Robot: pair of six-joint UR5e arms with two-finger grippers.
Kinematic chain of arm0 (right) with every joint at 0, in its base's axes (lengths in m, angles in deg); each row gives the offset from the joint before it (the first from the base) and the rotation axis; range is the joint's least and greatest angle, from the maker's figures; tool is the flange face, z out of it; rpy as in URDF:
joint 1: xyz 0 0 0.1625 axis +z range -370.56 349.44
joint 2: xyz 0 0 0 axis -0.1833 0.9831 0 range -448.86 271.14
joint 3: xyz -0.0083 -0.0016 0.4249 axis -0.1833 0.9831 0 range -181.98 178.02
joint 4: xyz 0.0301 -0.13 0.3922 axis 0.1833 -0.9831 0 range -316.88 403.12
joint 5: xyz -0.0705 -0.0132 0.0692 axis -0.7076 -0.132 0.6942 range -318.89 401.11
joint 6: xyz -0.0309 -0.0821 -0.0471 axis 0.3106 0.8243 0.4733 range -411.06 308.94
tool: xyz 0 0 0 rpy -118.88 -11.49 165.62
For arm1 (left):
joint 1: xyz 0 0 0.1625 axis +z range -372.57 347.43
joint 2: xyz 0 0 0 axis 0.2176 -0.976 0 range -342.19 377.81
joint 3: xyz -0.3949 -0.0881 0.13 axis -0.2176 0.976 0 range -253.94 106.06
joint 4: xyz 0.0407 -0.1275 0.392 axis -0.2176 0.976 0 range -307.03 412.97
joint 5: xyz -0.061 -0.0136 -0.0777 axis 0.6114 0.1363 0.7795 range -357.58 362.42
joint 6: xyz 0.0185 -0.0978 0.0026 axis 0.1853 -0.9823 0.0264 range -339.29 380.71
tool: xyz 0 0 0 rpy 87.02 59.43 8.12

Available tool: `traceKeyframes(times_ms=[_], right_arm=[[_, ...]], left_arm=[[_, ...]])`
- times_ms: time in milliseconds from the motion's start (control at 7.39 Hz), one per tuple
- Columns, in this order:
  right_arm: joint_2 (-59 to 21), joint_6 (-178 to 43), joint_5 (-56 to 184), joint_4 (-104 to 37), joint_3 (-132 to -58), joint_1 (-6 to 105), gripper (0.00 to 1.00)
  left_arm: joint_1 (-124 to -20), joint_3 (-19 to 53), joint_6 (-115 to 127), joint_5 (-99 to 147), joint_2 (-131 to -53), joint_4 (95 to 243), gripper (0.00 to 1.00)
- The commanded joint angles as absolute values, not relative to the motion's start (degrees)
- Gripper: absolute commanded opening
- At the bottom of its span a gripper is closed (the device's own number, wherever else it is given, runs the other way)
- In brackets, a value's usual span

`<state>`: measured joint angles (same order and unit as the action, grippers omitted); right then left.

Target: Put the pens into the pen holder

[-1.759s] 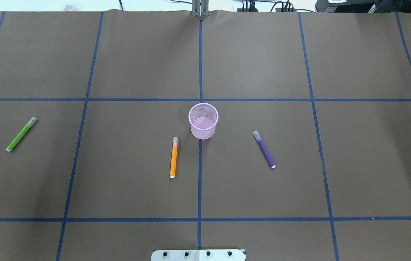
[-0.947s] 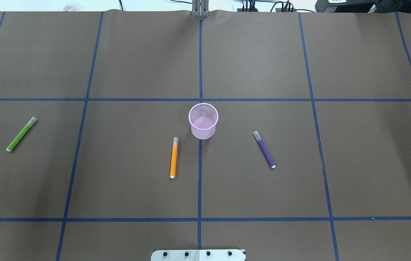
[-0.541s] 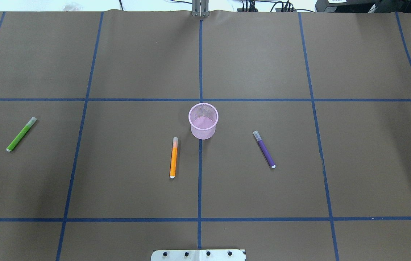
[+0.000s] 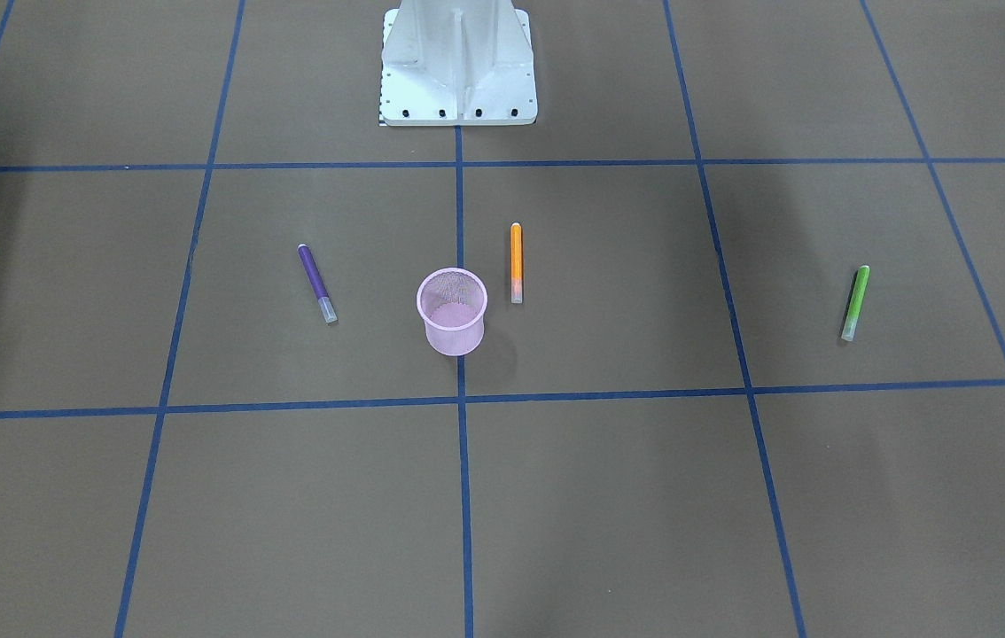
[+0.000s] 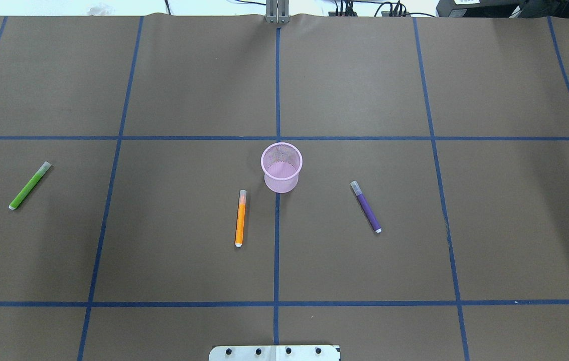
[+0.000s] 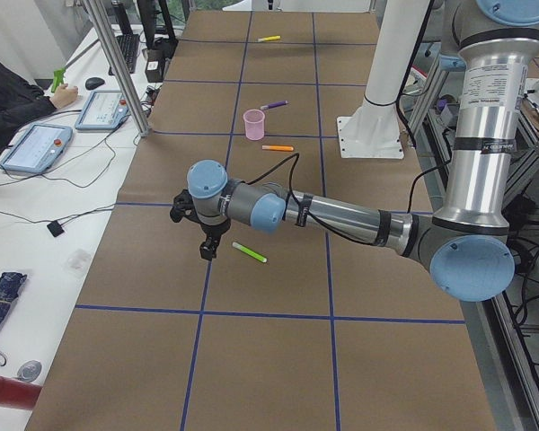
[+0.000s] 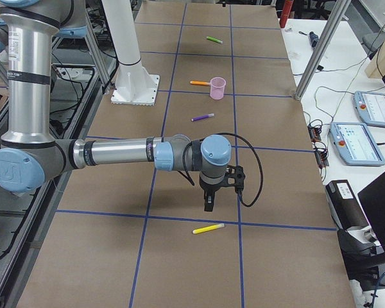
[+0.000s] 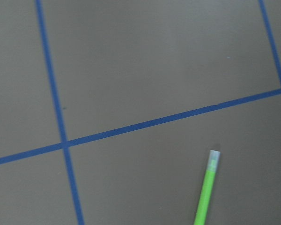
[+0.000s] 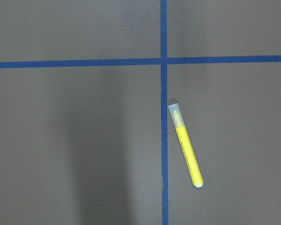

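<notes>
Exterior left view, working outward: start at the left gripper (image 6: 206, 250), hung well up over the desk (image 6: 269, 359) just beside the green pen (image 6: 249, 252), clear of it, with the pen lying toward the robot's side of the jaws. Take those jaws as open, though cropped by the frame edge in the front-facing view and small here. Judge this by far the nearer arm for that pen, needing only a short sideways shift and a drop. Note the long axis running slantwise to the blue tape lines (image 8: 178, 116), whitish cap end nearest the jaws, so expect to turn the wrist and close across the barrel, not along it. Farther on, find the orange pen (image 6: 278, 147) flat just beside the pink mesh holder (image 6: 253, 126), upright on the centre line and holding nothing, then the purple pen (image 6: 274, 105) flat near its other side. Farthest off, spot a yellow pen (image 6: 269, 39) with the right gripper (image 7: 208, 205) poised near it, apart; take those jaws as open too, though caught only from the side. Look in vain for fingertips in either wrist view, leaving the exact offset a guess, and lose the green pen's lower part past the bottom edge of the left one.
</notes>
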<state>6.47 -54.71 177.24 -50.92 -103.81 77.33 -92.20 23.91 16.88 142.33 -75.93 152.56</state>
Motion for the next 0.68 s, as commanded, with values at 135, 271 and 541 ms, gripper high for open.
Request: traceKeyframes(times_ms=[135, 271, 541], right_arm=[[5.37, -54.32, 177.26, -50.92, -104.46, 77.33, 1.0], [5.36, -54.23, 177.26, -50.92, -104.55, 77.33, 1.0], [4.31, -54.31, 177.26, -51.18, -104.38, 77.24, 1.0]], left_arm=[[-87.48, 23.88, 14.82, 138.33, -75.79, 156.14, 0.99], [-83.1, 23.88, 14.56, 132.21, -75.53, 158.67, 1.0], [-79.73, 23.71, 9.67, 130.47, -75.0, 159.66, 1.0]])
